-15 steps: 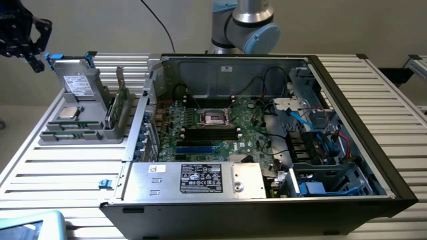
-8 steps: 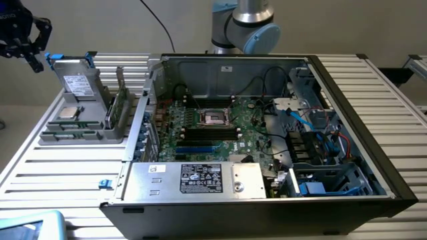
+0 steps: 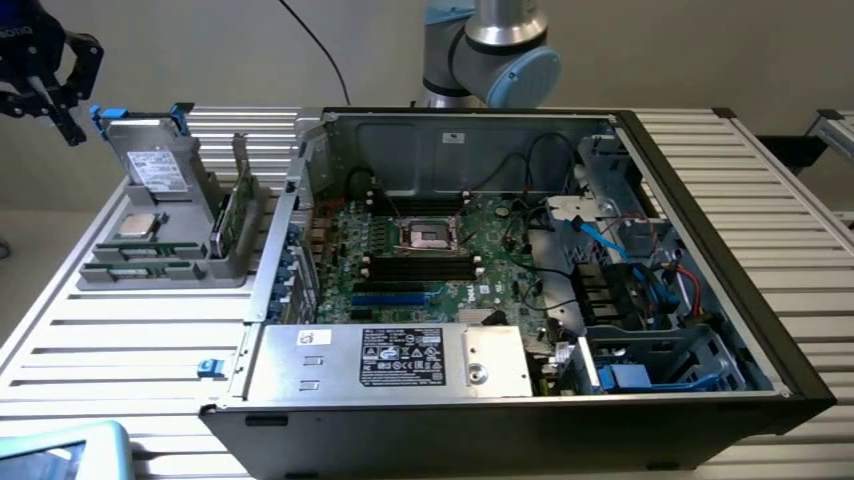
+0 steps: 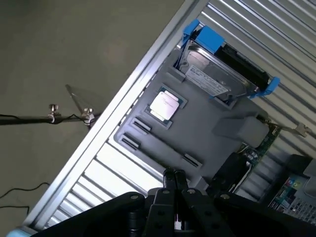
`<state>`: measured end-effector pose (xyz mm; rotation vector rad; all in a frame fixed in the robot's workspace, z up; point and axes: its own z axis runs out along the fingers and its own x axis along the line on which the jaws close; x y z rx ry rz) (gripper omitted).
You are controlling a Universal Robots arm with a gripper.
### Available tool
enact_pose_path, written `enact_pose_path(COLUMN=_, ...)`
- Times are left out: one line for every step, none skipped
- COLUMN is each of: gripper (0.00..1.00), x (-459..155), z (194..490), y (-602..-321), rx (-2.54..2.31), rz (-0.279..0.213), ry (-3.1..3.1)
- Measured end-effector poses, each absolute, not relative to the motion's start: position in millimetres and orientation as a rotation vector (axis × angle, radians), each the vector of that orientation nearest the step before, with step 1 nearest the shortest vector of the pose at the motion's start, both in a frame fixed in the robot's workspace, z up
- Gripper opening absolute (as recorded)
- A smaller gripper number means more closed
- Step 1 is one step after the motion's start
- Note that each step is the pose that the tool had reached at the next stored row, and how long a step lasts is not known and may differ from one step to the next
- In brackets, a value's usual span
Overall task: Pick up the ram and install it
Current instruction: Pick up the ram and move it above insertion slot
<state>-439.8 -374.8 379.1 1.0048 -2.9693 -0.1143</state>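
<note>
Arm held aloft, jaws pressed together, empty.

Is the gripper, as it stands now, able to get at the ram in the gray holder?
Probably yes: the ram stands upright with nothing above it; the shut gripper hovers near the holder.

Slatted metal table: carries all items below.

1. Computer case, open on top. Inside:
   - green motherboard
   - square processor socket at the board's middle
   - silver power supply with a black label, along the near wall
   - blue cables toward the exterior view's right
2. Grey moulded tray, just beside the case on the exterior view's left. In it:
   - hard drive in blue brackets, standing on edge
   - square silver processor chip, lying flat in a recess
</note>
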Motion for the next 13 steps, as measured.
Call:
enact_pose_path(gripper=0.11, x=-439.8, z=379.1, y=-374.8, rx=1.031, rz=-0.114, ry=-2.959)
enact_pose_path(gripper=0.11, x=-439.8, z=379.1, y=-374.8, rx=1.057, rz=-0.114, ry=-2.95)
enact_pose_path(gripper=0.11, x=-439.8, z=379.2, y=-374.7, rx=1.083, rz=-0.114, ry=-2.939)
enact_pose_path(gripper=0.11, x=-439.8, z=379.1, y=-374.7, rx=1.112, rz=-0.114, ry=-2.928)
enact_pose_path(gripper=0.11, x=-439.8, z=379.1, y=-374.7, rx=1.138, rz=-0.114, ry=-2.917)
enact_pose_path(gripper=0.11, x=-439.8, z=379.1, y=-374.8, rx=1.164, rz=-0.114, ry=-2.906)
enact_pose_path(gripper=0.11, x=-439.8, z=379.1, y=-374.8, rx=1.189, rz=-0.113, ry=-2.895)
enact_pose_path(gripper=0.11, x=-439.8, z=379.1, y=-374.8, rx=1.215, rz=-0.113, ry=-2.884)
enact_pose_path(gripper=0.11, x=-439.8, z=379.1, y=-374.8, rx=1.241, rz=-0.113, ry=-2.872)
enact_pose_path(gripper=0.11, x=-439.7, z=379.1, y=-374.8, rx=1.266, rz=-0.113, ry=-2.86)
enact_pose_path(gripper=0.11, x=-439.7, z=379.1, y=-374.8, rx=1.293, rz=-0.113, ry=-2.847)
enact_pose_path(gripper=0.11, x=-439.7, z=379.1, y=-374.8, rx=1.319, rz=-0.113, ry=-2.835)
enact_pose_path(gripper=0.11, x=-439.7, z=379.1, y=-374.8, rx=1.344, rz=-0.112, ry=-2.822)
